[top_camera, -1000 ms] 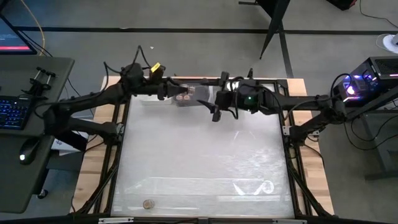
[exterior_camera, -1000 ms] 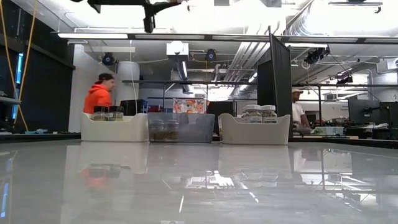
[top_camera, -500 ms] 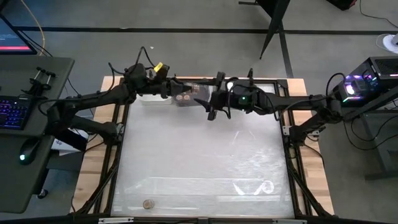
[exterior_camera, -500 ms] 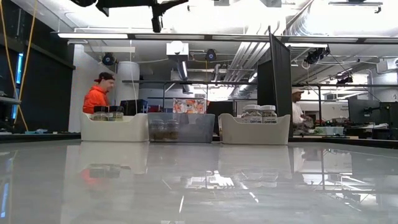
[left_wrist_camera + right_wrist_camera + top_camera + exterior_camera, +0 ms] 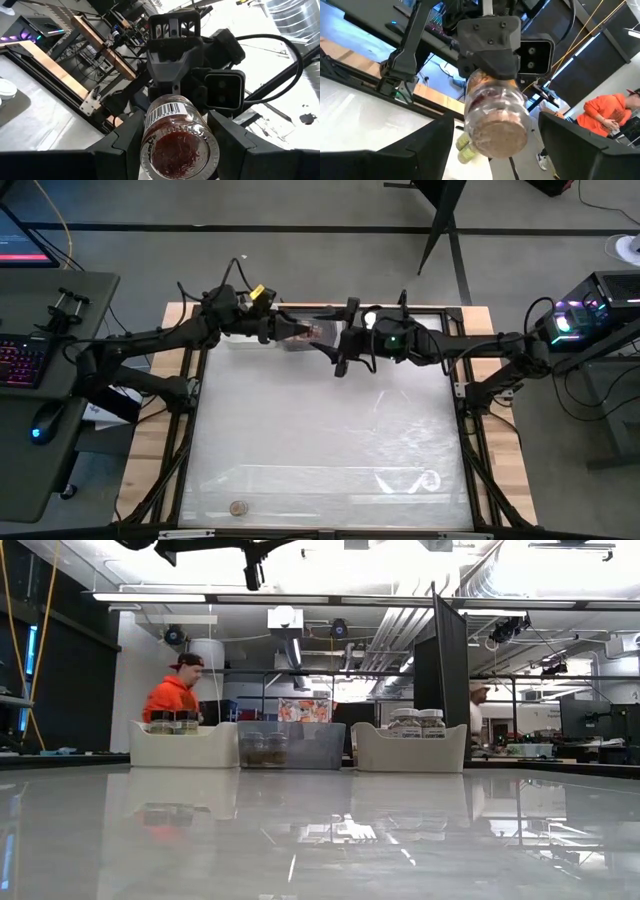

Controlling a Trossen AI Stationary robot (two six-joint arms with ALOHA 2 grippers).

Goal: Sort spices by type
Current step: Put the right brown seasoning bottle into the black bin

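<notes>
Left tool (image 5: 298, 330) pinches a cork-capped spice jar (image 5: 179, 145) over the far bench (image 5: 320, 430) edge — right tool (image 5: 335, 348) spread around its cap end.

The far edge of the desk (image 5: 320, 430) is lined by three bins (image 5: 290, 745) set side by side, jars standing in each. Above the middle bin the way is blocked by both arms, met there around one jar (image 5: 177, 142). A lone jar (image 5: 238, 507) is seen near the front edge.
</notes>
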